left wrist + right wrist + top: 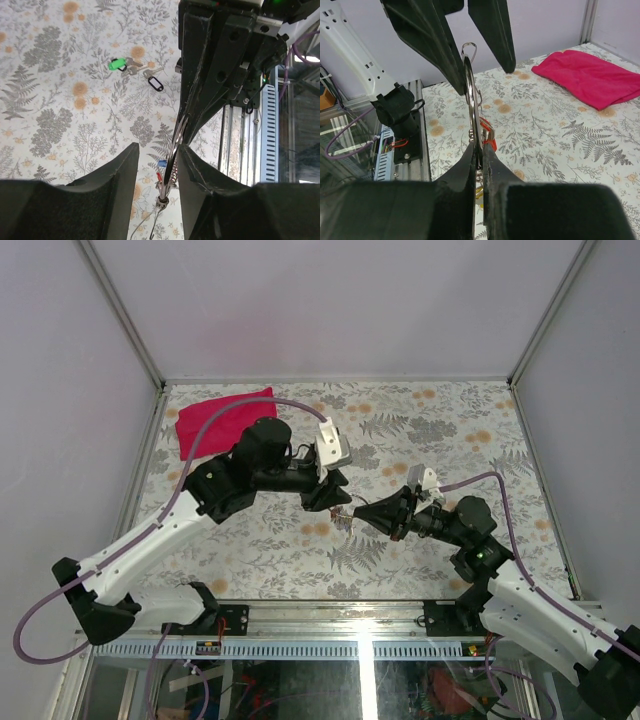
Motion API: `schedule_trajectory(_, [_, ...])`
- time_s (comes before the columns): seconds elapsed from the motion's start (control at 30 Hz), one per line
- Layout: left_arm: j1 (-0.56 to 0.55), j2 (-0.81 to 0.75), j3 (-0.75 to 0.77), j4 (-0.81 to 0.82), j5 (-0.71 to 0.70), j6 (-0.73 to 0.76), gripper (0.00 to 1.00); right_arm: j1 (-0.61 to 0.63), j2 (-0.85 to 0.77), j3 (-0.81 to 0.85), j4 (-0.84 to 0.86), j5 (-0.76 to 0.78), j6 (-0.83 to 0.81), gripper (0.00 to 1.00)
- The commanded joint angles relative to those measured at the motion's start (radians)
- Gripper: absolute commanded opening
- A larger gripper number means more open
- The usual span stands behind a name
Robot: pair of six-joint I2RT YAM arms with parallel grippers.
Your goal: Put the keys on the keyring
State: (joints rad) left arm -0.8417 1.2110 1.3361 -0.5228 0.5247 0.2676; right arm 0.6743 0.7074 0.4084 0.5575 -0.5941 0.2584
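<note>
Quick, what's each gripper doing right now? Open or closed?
Left gripper: open, one finger on each side of the keyring.
Right gripper: closed, holding the keyring upright.

Cloth and Floral Table Inside a Pale Enclosure

A table (450, 420) covered in grey fern and orange blossom print fills the floor. A magenta cloth (225, 420) lies rumpled at its far-left corner. Pale walls (340, 300) rise around the table, and a metal rail (330, 647) runs along its near edge.
</note>
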Motion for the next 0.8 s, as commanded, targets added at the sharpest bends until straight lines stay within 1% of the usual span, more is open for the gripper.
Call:
schedule_trajectory(0.0, [-0.002, 0.028, 0.044, -0.042, 0.045, 0.037, 0.36, 0.002, -0.025, 0.058, 0.058, -0.036, 0.008, 0.00])
schedule_trajectory(0.07, [-0.003, 0.035, 0.048, -0.051, 0.062, 0.041, 0.31, 0.002, -0.029, 0.058, 0.056, -0.028, 0.008, 0.00])
schedule_trajectory(0.2, [-0.005, 0.043, 0.050, -0.058, 0.085, 0.046, 0.17, 0.002, -0.035, 0.055, 0.065, -0.010, 0.008, 0.00])
schedule_trajectory(0.33, [-0.007, 0.046, 0.053, -0.063, 0.086, 0.048, 0.00, 0.002, -0.036, 0.056, 0.067, 0.012, 0.005, 0.00])
schedule_trajectory(0.4, [-0.007, 0.048, 0.056, -0.063, 0.069, 0.041, 0.00, 0.001, -0.038, 0.057, 0.057, 0.027, -0.002, 0.00])
schedule_trajectory(0.43, [-0.007, 0.049, 0.057, -0.063, 0.059, 0.036, 0.00, 0.002, -0.042, 0.059, 0.048, 0.036, -0.009, 0.02])
schedule_trajectory(0.47, [-0.007, 0.051, 0.058, -0.062, 0.048, 0.031, 0.00, 0.002, -0.047, 0.061, 0.036, 0.045, -0.016, 0.06])
schedule_trajectory(0.6, [-0.007, 0.056, 0.058, -0.050, 0.026, -0.001, 0.00, 0.002, -0.086, 0.069, -0.038, 0.107, -0.064, 0.28])
schedule_trajectory(0.67, [-0.008, 0.059, 0.056, -0.040, 0.011, -0.019, 0.00, 0.002, -0.112, 0.069, -0.074, 0.139, -0.087, 0.35])
schedule_trajectory(0.77, [-0.007, 0.059, 0.050, -0.019, -0.011, -0.050, 0.00, 0.002, -0.152, 0.067, -0.127, 0.199, -0.121, 0.39])
